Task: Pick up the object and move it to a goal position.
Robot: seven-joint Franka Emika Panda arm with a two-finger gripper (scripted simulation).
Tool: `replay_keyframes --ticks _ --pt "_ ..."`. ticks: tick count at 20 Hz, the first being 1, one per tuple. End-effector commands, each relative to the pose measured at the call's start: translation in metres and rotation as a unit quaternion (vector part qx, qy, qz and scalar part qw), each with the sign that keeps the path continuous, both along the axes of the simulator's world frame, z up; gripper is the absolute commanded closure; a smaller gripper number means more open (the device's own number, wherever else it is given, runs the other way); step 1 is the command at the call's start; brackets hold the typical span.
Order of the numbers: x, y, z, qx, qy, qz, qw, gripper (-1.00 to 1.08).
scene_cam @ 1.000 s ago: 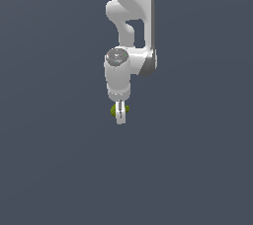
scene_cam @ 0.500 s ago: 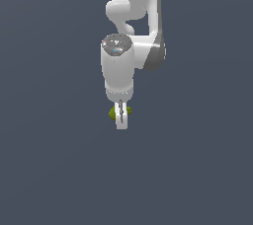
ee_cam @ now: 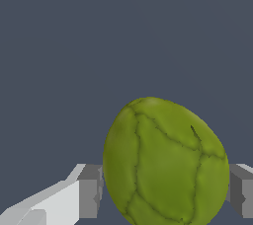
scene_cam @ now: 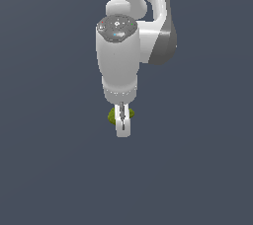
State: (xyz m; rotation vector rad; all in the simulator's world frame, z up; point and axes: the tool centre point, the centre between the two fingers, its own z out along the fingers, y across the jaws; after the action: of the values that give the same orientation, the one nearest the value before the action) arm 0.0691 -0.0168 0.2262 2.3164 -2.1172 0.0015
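The object [ee_cam: 165, 165] is a rounded yellow-green lump with darker veins, filling the space between my two fingers in the wrist view. My gripper [ee_cam: 165, 189] is shut on the object, one finger pressing each side. In the exterior view the gripper [scene_cam: 122, 123] hangs below the white arm, and the object [scene_cam: 112, 116] peeks out as a small green patch beside the white fingers [scene_cam: 122, 126]. It is held in the air against plain grey background.
The white arm [scene_cam: 123, 51] fills the upper middle of the exterior view. Around it is only uniform dark grey ground [scene_cam: 49, 169].
The arm has come nearer to the exterior camera and now looks larger. The object stays gripped between the fingers throughout.
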Motion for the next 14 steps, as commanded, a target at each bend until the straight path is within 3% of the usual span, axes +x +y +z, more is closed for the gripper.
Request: replay_keyframes --ticks 1,14 --pt "0.011 0.001 0.013 0.000 -0.001 0.000 1.0000 1.08" --pt "0.052 0.006 0.059 0.001 -0.001 0.000 1.0000 1.08"
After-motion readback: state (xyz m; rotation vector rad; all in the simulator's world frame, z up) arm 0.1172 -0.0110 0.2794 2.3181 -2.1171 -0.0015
